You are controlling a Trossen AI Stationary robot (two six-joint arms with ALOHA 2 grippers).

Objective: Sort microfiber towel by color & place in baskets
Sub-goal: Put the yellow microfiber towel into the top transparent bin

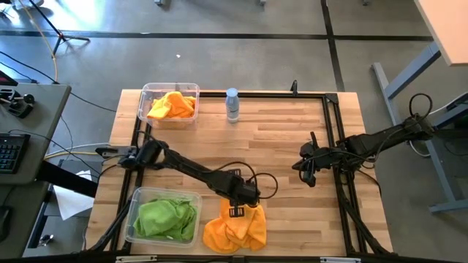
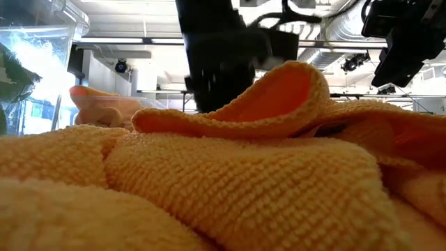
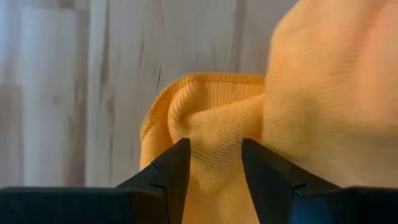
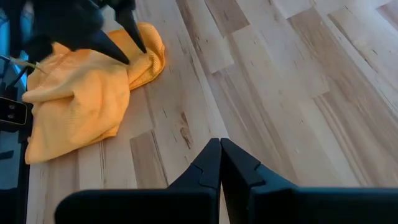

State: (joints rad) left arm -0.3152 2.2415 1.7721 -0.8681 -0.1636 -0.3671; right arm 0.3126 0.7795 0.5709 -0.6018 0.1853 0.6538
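Note:
An orange microfiber towel (image 1: pixel 234 230) lies crumpled on the table near its near edge, and fills the low view (image 2: pixel 244 174). My left gripper (image 1: pixel 243 207) stands over the towel's far edge, part open around a fold of it (image 3: pixel 214 146). My right gripper (image 1: pixel 307 174) hovers shut (image 4: pixel 219 146) over bare wood on the table's right side, touching nothing. A clear basket (image 1: pixel 191 199) at the near left holds green towels (image 1: pixel 164 218). A second clear basket (image 1: pixel 146 91) at the far left holds orange towels (image 1: pixel 172 106). My left gripper has a raised fold at the orange towel's far edge (image 3: pixel 214 124) between its two fingers (image 3: pixel 171 168), coming from above and pointing down. The fold humps up under the gripper (image 2: pixel 279 90), while the remainder of the towel lies slack on the table (image 4: pixel 81 99).
A small clear water bottle (image 1: pixel 232 104) stands upright near the far edge, right of the orange basket. Bare wood (image 1: pixel 292 135) spans the table's middle and right. A black frame rail (image 1: pixel 333 131) runs along the right side. A desk with a keyboard (image 1: pixel 11 150) sits left of the table.

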